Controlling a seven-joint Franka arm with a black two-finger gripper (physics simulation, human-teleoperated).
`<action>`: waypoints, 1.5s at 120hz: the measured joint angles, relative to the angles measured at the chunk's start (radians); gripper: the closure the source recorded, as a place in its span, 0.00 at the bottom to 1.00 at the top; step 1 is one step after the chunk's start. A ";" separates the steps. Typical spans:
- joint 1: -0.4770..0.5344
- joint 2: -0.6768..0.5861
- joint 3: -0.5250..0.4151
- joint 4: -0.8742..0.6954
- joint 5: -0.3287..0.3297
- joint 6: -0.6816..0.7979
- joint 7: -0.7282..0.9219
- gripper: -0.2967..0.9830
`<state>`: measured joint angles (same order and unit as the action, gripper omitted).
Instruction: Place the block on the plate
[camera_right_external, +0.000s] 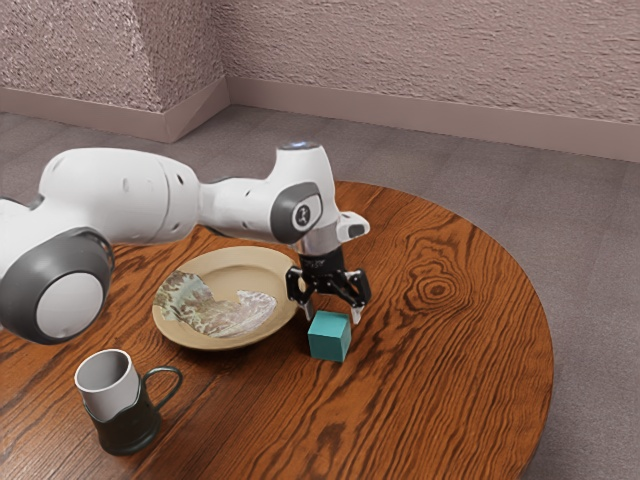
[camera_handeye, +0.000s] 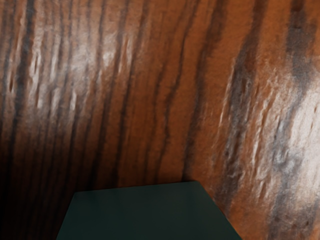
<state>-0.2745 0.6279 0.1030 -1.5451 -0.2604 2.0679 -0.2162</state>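
Risks, by size of item. Brown wood-grain round tabletop (camera_right_external: 450, 400), below the pincer (camera_right_external: 333, 316): pressing down too far could jam the tips against it. Round tan plate with a patterned face (camera_right_external: 240, 262), just beside the pincer toward the exterior view's left: a low carry could strike its raised rim and tip or drop the load; letting go over the sloping edge could leave the load leaning. Grey-and-black handled mug (camera_right_external: 128, 425), well apart from the pincer, exterior view's left and nearer the camera: low risk, unless the carry strays.

Pincer: spread wide, one finger (camera_right_external: 358, 312) to each side of the small teal cube-shaped block (camera_right_external: 330, 340); no grip seen. A gap shows at the finger toward the exterior view's right; contact at the other, cannot tell. Closing off-centre or too high could nudge or twist the block, or catch only its top edge.

Block: on the tabletop, directly under the pincer, upright; off the plate. (Wrist view has it at close range, dark in the hand's shade, I think.)
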 joint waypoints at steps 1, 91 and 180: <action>0.000 0.000 0.000 0.000 0.000 0.000 0.000 0.23; 0.001 0.034 -0.026 0.002 0.071 0.013 -0.003 0.25; 0.000 0.037 -0.028 0.011 0.077 0.014 -0.009 0.45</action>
<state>-0.2740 0.6653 0.0753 -1.5343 -0.1837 2.0818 -0.2255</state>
